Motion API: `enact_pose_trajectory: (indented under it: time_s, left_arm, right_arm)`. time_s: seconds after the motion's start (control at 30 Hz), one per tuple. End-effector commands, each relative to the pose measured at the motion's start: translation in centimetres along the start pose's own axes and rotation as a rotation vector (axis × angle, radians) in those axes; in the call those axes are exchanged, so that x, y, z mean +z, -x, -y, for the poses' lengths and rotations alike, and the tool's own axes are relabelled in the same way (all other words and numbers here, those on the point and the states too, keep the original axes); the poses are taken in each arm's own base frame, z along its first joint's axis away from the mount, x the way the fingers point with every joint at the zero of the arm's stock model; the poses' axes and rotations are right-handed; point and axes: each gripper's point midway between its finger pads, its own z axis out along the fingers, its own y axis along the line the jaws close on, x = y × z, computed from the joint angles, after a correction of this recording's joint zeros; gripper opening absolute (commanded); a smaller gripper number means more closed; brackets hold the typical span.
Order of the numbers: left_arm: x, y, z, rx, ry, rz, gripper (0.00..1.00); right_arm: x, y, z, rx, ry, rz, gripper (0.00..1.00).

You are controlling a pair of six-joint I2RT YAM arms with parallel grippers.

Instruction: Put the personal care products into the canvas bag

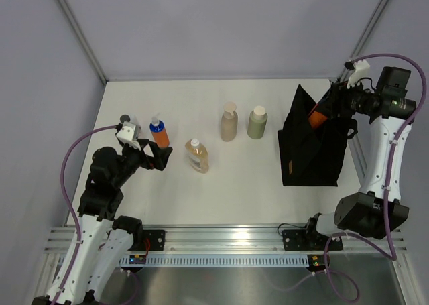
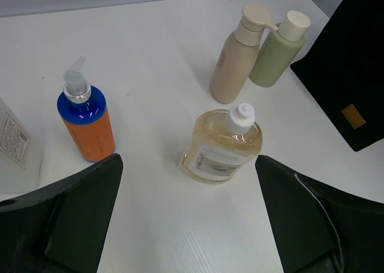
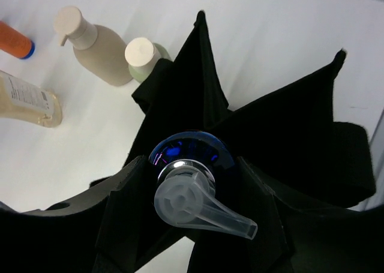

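Note:
The black canvas bag [image 1: 314,151] stands open at the right, its orange-brown tag [image 2: 353,116] facing left. My right gripper [image 1: 320,114] is shut on an orange bottle with a blue cap [image 3: 189,156] and holds it tilted at the bag's mouth [image 3: 288,135]. On the table stand a second orange bottle [image 1: 159,132], the amber bottle [image 1: 197,155], the tan pump bottle [image 1: 229,123] and the olive-green bottle [image 1: 257,123]. My left gripper [image 1: 157,159] is open and empty, some way short of the amber bottle [image 2: 223,146].
Grey walls close the table at the back and sides. The metal rail [image 1: 228,241] with both arm bases runs along the near edge. The second orange bottle [image 2: 90,126] stands close to my left finger [image 2: 78,207].

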Motion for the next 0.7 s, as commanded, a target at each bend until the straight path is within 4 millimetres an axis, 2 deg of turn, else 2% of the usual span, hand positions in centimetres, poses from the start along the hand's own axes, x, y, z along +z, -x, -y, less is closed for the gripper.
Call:
enact_pose_trajectory:
  time_s: [0.0,0.13,0.17,0.27,0.3,0.4,0.43,0.47,0.5,0.63,0.67]
  left_arm:
    - [0.0,0.8,0.5,0.027,-0.029,0.037,0.99]
    - [0.0,0.8,0.6,0.027,-0.037,0.036,0.99]
    - [0.1,0.8,0.7,0.027,-0.038,0.034,0.99]
    - [0.1,0.7,0.7,0.025,-0.042,0.031,0.99]
    - [0.1,0.6,0.7,0.023,-0.041,0.026,0.99]
    - [0.1,0.6,0.8,0.027,-0.048,0.03,0.99]
    - [0.1,0.6,0.8,0.026,-0.049,0.028,0.99]
    - [0.2,0.5,0.8,0.025,-0.049,0.025,0.99]
    - [0.2,0.5,0.8,0.025,-0.049,0.025,0.99]
    - [0.3,0.4,0.9,0.025,-0.056,0.018,0.99]
    - [0.3,0.5,0.9,0.026,-0.058,0.022,0.99]
  right_arm:
    - [0.7,0.2,-0.2,-0.078,0.003,0.008,0.0]
    - [2.0,-2.3,0.2,-0.165,-0.024,-0.074,0.0]
    - [2.8,-3.4,0.1,-0.185,-0.022,-0.108,0.0]
    - [4.4,-4.4,0.7,-0.245,-0.031,-0.14,0.0]
    - [5.0,-4.3,0.7,-0.26,-0.027,-0.14,0.0]
    - [6.7,-3.8,2.3,-0.28,-0.081,-0.149,0.0]
    - [7.8,-3.2,3.0,-0.294,-0.101,-0.136,0.0]
    - [8.0,-2.8,3.7,-0.296,-0.143,-0.132,0.0]
    - [8.6,-1.6,4.4,-0.293,-0.174,-0.088,0.0]
    - [10.3,0.0,4.7,-0.248,-0.192,-0.01,0.0]
    - [10.7,-0.1,4.3,-0.231,-0.162,-0.003,0.0]
